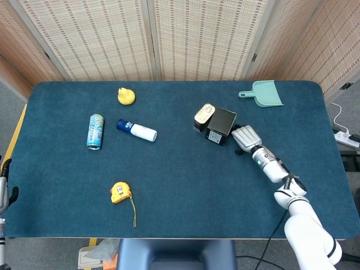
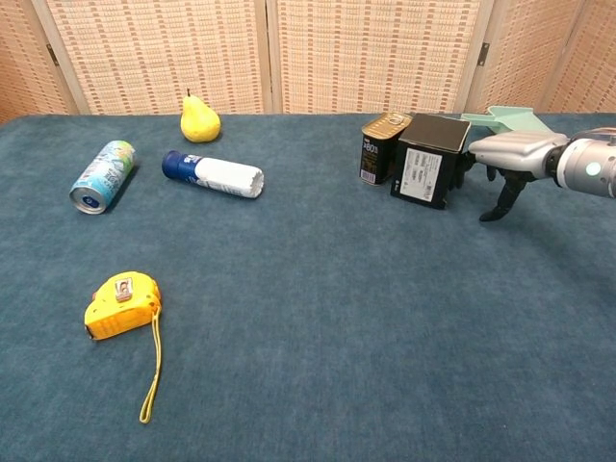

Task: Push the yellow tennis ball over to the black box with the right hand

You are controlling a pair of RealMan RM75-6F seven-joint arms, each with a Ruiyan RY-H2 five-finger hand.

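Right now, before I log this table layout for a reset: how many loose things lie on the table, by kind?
Cans: 2 (drink can, tin)
Bottle: 1
Pear: 1
Tape measure: 1
Black box: 1
Dustpan: 1
Total: 7; the tennis ball is not clearly visible, so uncounted.

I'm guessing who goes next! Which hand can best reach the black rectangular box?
Right. The right hand hangs open right beside the black rectangular box; the left arm sits far off to the left.

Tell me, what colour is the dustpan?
The dustpan is pale mint green, clearest in the head view.
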